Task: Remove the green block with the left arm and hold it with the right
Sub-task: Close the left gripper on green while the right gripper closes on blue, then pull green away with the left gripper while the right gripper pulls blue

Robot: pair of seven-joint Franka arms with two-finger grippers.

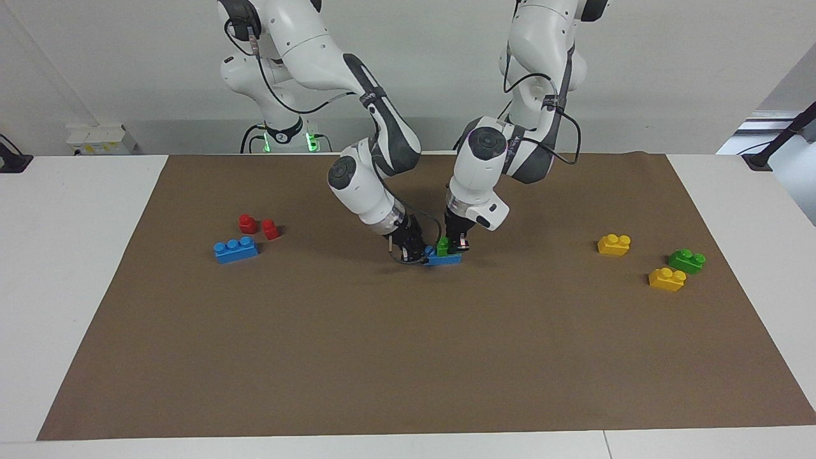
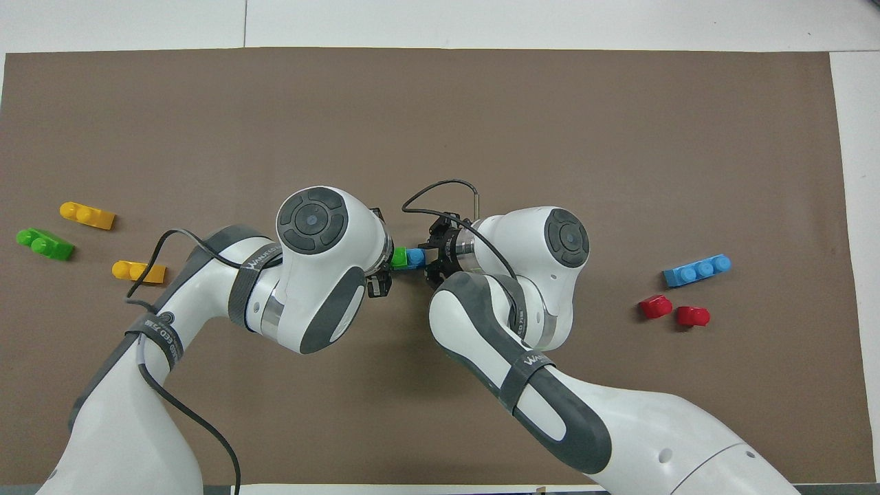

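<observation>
Green block point(image 1: 442, 245) is seated on the blue brick point(image 1: 444, 258) at centre frame of the facing view. Left gripper point(image 1: 458, 245) is pinching the green block from above; right gripper point(image 1: 411, 250) is pressed together on the blue brick's end, bracing it against the brown mat point(image 1: 408, 357). The block is judged light, rigid, smooth-sided plastic, stud-locked to its base. Its flat side walls are being used for purchase; a straight upward pull is judged best, since tilting risks slip.

yellow bricks point(image 1: 614, 245), red bricks point(image 1: 247, 223), brown mat point(image 1: 408, 357)
</observation>
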